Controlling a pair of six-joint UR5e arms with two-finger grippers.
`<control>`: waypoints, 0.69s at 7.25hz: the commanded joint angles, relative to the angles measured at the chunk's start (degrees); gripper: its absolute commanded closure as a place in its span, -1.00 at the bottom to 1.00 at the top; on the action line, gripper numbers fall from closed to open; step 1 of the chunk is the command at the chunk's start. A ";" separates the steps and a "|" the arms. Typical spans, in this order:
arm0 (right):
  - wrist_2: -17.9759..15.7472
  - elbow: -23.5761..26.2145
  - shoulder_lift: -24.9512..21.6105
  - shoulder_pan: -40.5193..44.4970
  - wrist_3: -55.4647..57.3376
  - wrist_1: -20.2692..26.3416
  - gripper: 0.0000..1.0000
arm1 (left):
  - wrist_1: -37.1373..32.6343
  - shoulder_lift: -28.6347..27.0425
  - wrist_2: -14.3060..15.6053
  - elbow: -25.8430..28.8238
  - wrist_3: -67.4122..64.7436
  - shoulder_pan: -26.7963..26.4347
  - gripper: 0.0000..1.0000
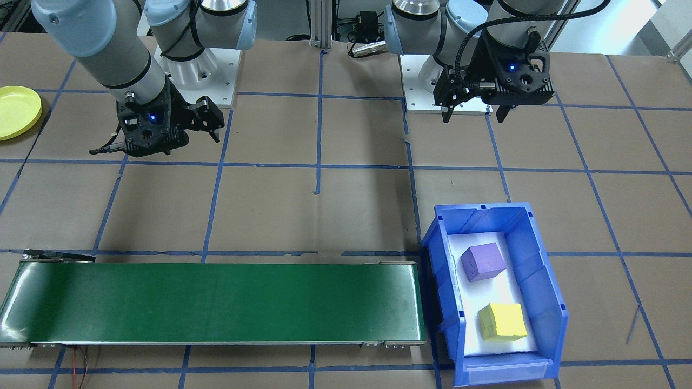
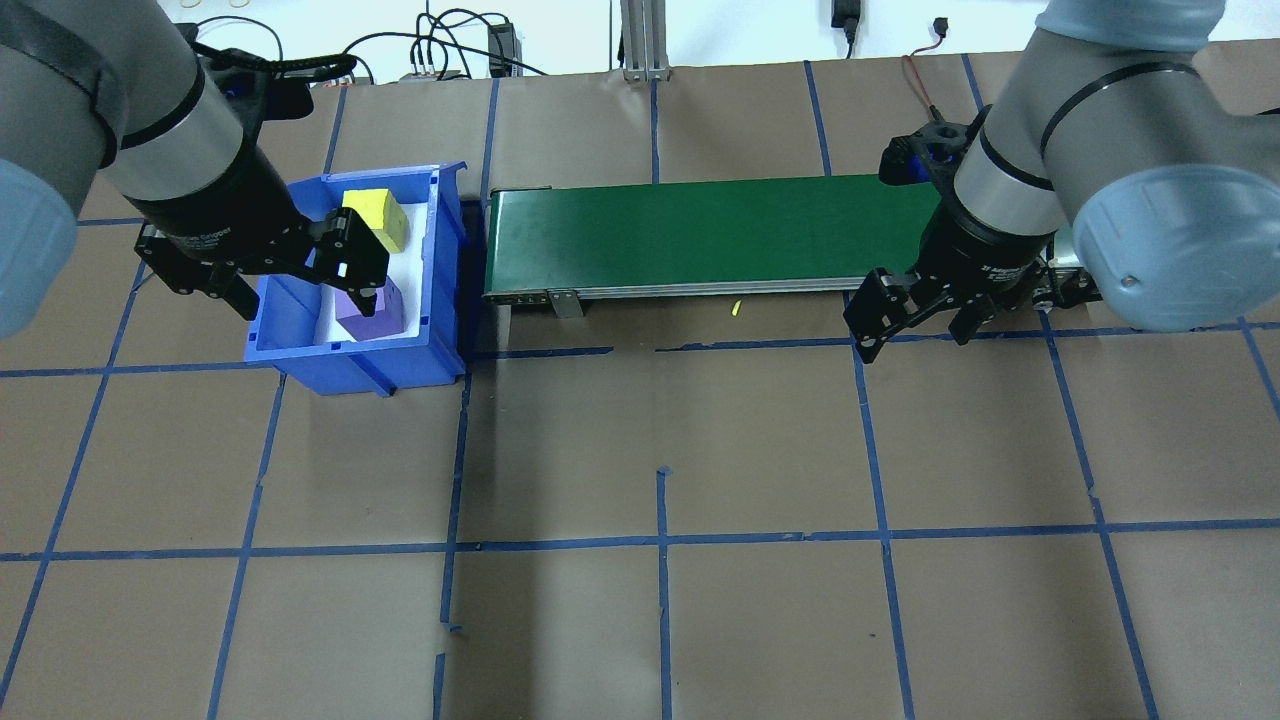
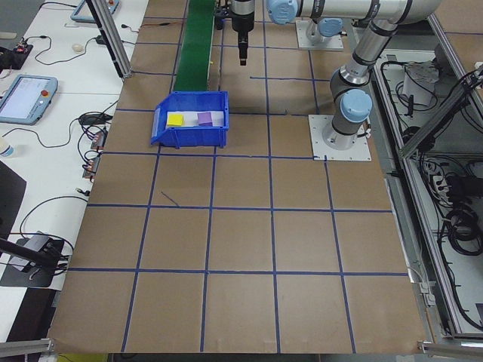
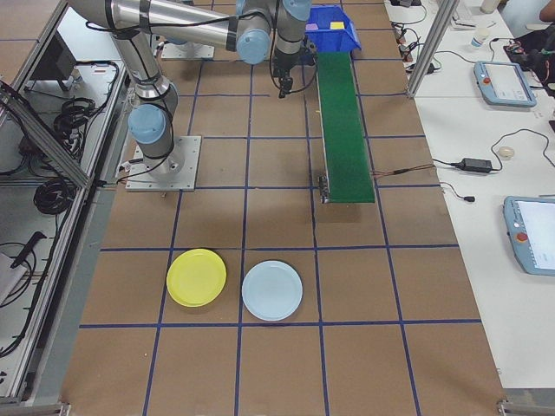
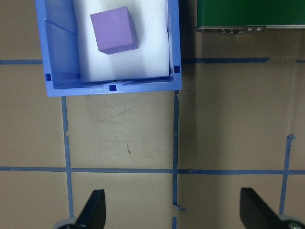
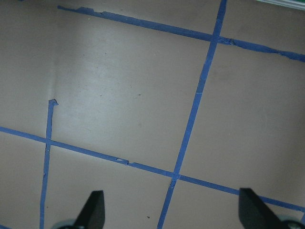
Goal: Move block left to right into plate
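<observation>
In the front-facing view, the blue rectangular plastic bin (image 1: 494, 292) stands at about 4 o'clock of the picture, just beside the end of the long green conveyor belt (image 1: 216, 302). Inside the bin, on a white liner, the purple foam cube (image 1: 483, 261) lies at the far end and the yellow foam cube (image 1: 503, 322) at the near end, apart from each other. The left gripper (image 1: 474, 114) hangs at about 1 o'clock, above the bare brown table (image 1: 357, 216), its fingers spread and holding nothing. The right gripper (image 1: 208, 120) hangs at about 10 o'clock, also spread and empty. The small round yellow plastic plate (image 1: 16, 111) lies at 9 o'clock at the picture's edge, well apart from the bin. In the overhead view, the left gripper (image 2: 300, 285) stands in front of the bin (image 2: 420, 330) and partly hides the purple cube (image 2: 378, 318); the right gripper (image 2: 915, 325) is at about 3 o'clock, near the belt's end. In the right side view, the yellow plate (image 4: 197, 277) lies at 7 o'clock, just beside a round pale blue plate (image 4: 272, 290). In the left wrist view, the two fingertips (image 5: 93, 210) are wide apart over the table, and the purple cube (image 5: 114, 29) sits in the bin at 11 o'clock. In the right wrist view, the fingertips (image 6: 93, 210) are wide apart over the taped table.
</observation>
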 commanded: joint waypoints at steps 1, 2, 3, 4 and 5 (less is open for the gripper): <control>0.06 0.00 0.00 0.00 0.00 0.00 -1.00 | -0.05 -0.06 0.15 -0.05 0.00 -0.01 -1.00; -0.03 0.00 -0.09 0.00 0.00 0.00 -1.00 | -0.05 -0.06 -0.11 -0.14 0.00 -0.01 -1.00; 0.06 0.00 0.00 0.00 0.00 0.00 -1.00 | 0.04 -0.23 -0.20 -0.23 0.08 -0.27 -1.00; 0.06 0.00 0.00 0.00 0.00 0.00 -1.00 | 0.12 -0.24 -0.20 -0.23 0.08 -0.53 -1.00; 0.06 0.00 0.00 0.00 0.00 0.00 -1.00 | 0.13 -0.24 -0.20 -0.23 0.08 -0.62 -1.00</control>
